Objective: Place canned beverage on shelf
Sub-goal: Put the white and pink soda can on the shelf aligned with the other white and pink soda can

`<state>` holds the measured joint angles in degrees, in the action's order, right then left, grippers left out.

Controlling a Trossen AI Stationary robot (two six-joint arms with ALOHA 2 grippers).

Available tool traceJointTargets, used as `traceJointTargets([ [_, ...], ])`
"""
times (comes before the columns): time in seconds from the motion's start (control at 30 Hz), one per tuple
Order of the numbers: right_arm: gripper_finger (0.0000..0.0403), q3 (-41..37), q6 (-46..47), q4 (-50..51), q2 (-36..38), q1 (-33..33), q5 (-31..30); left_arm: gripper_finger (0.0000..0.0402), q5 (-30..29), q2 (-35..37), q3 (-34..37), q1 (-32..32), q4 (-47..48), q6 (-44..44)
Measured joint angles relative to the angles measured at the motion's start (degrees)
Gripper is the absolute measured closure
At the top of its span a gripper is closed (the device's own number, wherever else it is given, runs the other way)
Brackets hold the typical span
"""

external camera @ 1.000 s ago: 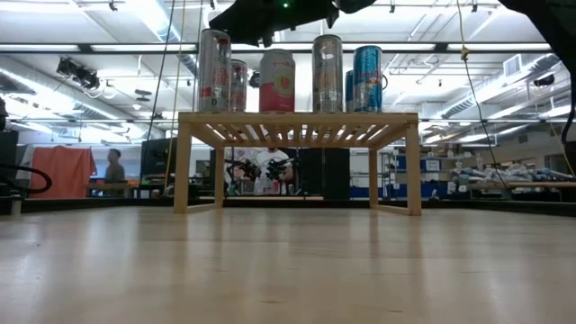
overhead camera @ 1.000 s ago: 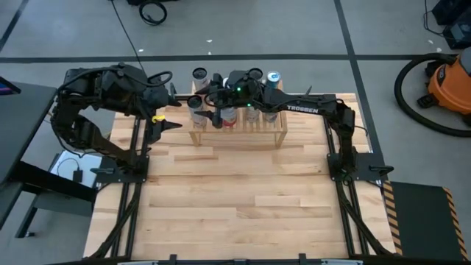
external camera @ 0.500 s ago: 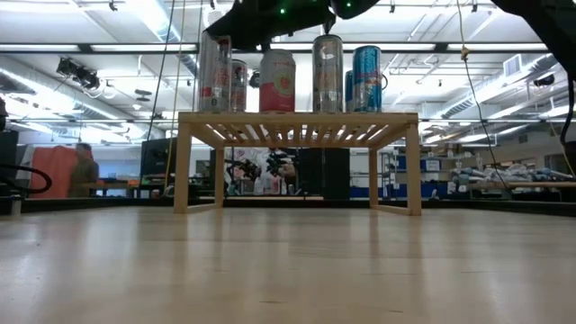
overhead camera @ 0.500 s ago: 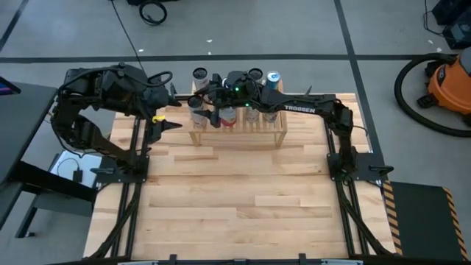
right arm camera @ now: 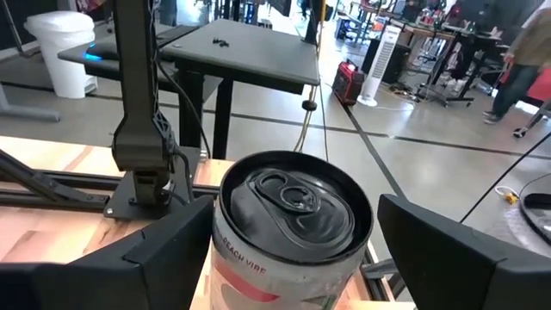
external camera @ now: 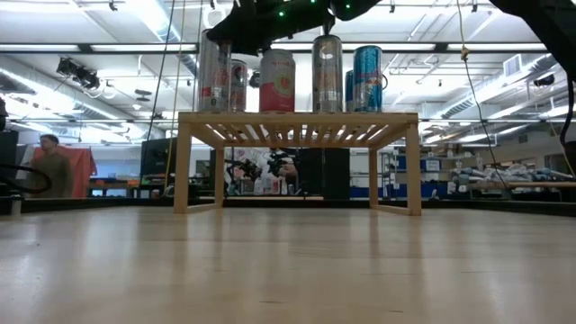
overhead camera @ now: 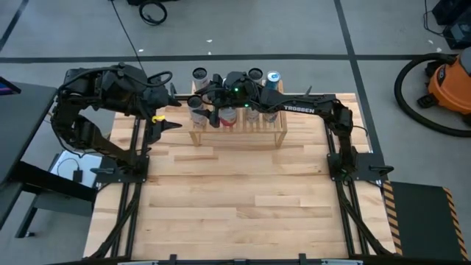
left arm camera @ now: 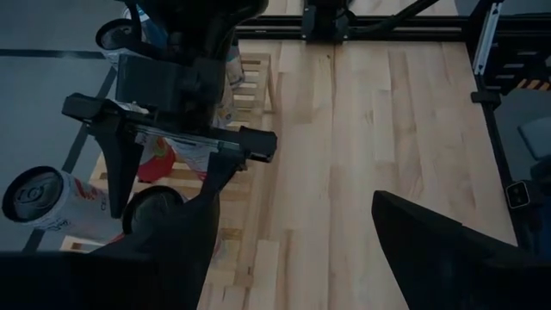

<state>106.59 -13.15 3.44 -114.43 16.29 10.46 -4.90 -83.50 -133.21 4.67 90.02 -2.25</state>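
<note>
wide-open jaws of my right gripper (right arm camera: 288, 258) straddle the peach can (right arm camera: 288, 232) standing on the shelf (external camera: 297, 121), fingers either side; contact i cannot tell.

upright cans (external camera: 277, 81) atop wooden shelf (external camera: 298, 121)

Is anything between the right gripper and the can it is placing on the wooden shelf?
Nothing visible. The right gripper straddles the white, dark-topped can, its fingers open on either side, on the pale slatted-wood shelf.
</note>
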Motion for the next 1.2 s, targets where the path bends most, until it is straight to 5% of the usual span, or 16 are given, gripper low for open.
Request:
traceJointTargets([
  [0.33,0.0136,0.0,1.1,0.5,0.0,0.0,-0.3,0.0095,0.0,0.0,0.0,0.0,0.0,0.0],
  [0.57,0.014,0.0,2.9,0.9,0.1,-0.2,-1.3,0.0095,0.0,0.0,0.0,0.0,0.0,0.0],
  [1.2,0.014,2.1,3.5,1.7,0.5,-7.0,-27.2,0.0095,0.0,0.0,0.0,0.0,0.0,0.0],
])
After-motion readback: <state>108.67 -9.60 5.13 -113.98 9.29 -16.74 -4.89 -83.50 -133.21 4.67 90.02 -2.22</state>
